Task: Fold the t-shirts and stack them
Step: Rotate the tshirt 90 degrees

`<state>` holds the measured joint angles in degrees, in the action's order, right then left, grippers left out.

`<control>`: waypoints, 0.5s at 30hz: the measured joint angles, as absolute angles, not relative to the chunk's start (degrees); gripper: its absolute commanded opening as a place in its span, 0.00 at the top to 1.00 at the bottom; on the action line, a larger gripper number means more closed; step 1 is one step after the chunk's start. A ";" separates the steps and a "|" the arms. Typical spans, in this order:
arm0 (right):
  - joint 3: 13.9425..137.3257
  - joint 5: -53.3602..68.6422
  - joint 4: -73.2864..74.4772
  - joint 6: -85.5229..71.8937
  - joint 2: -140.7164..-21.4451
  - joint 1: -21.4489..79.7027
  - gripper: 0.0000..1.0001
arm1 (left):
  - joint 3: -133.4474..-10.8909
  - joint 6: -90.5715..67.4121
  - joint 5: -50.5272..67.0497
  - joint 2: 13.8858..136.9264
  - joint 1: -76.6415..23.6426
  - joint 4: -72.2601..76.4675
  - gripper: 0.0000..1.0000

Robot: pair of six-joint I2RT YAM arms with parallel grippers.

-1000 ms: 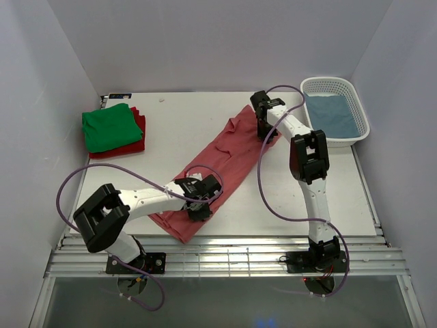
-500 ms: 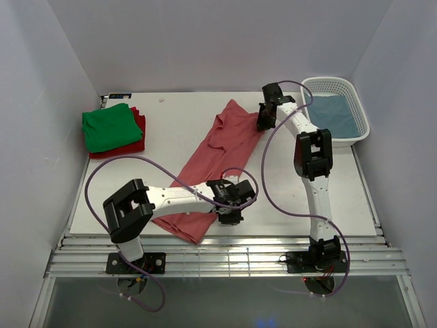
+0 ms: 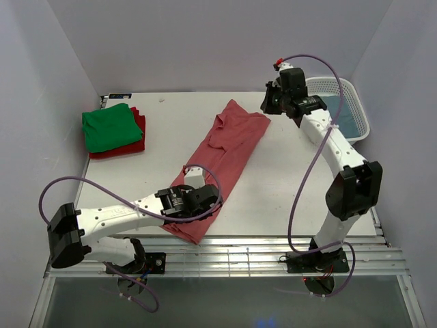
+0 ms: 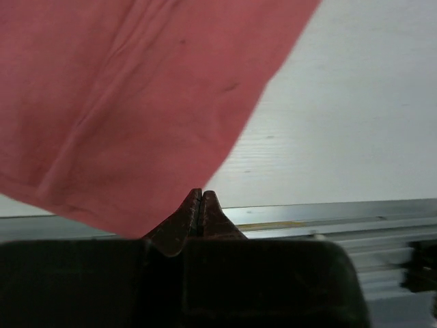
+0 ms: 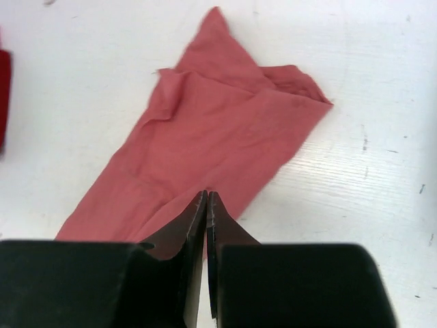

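Observation:
A dusty pinkish-red t-shirt (image 3: 222,154) lies folded into a long strip, running diagonally from the table's middle back to its near edge. My left gripper (image 3: 210,199) hovers shut over the shirt's near end (image 4: 136,109) with nothing between its fingers. Near the strip's far corner my right gripper (image 3: 269,104) is raised and shut on nothing, with the shirt (image 5: 218,130) lying flat below it. At the back left a folded green t-shirt (image 3: 109,126) rests on a dark red t-shirt (image 3: 140,133). The grey-blue t-shirt (image 3: 345,119) lies in the basket.
The white lattice basket (image 3: 360,116) stands at the back right, partly behind my right arm. The table's near edge and metal rails (image 4: 328,212) run just beyond the shirt's near end. White walls close in the left, back and right sides.
The left gripper went from partly open to shut and swung right, then back over the shirt's near end. The right gripper lifted away from the far end, which now lies flatter.

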<state>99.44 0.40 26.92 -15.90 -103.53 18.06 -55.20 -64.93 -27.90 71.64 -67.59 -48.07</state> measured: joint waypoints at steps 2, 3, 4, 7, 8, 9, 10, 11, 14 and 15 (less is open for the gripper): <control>96.36 0.38 26.48 -15.00 -99.39 21.10 0.92 | -51.72 -65.63 -28.32 71.50 -67.61 -49.01 1.00; 94.76 0.40 26.61 -14.63 -98.28 22.79 0.92 | -50.04 -65.95 -28.49 71.75 -67.61 -49.65 1.00; 93.10 0.43 26.57 -14.46 -97.89 24.58 0.92 | -48.66 -66.26 -28.53 72.05 -67.61 -50.35 1.00; 87.61 -0.12 27.03 -14.44 -99.39 29.67 0.92 | -46.19 -67.16 -28.51 73.41 -67.61 -51.55 1.00; 86.04 -0.25 27.29 -14.57 -100.60 31.03 0.92 | -45.84 -67.37 -28.53 74.06 -67.61 -51.79 1.00; 84.55 -0.23 27.31 -14.79 -101.84 32.01 0.92 | -45.58 -67.55 -28.51 74.76 -67.61 -51.86 1.00; 83.40 -0.25 27.73 -15.00 -103.07 32.77 0.92 | -45.36 -67.68 -28.53 75.53 -67.61 -51.92 1.00; 82.59 -0.32 28.25 -15.25 -104.31 33.21 0.92 | -45.32 -67.81 -28.53 76.34 -67.61 -52.01 1.00; 81.60 -0.69 28.97 -16.10 -106.98 33.63 0.92 | -44.99 -67.88 -28.51 78.13 -67.61 -51.33 1.00; 81.62 -0.91 28.99 -16.23 -107.57 33.63 0.92 | -44.69 -67.83 -28.51 78.43 -67.61 -50.89 1.00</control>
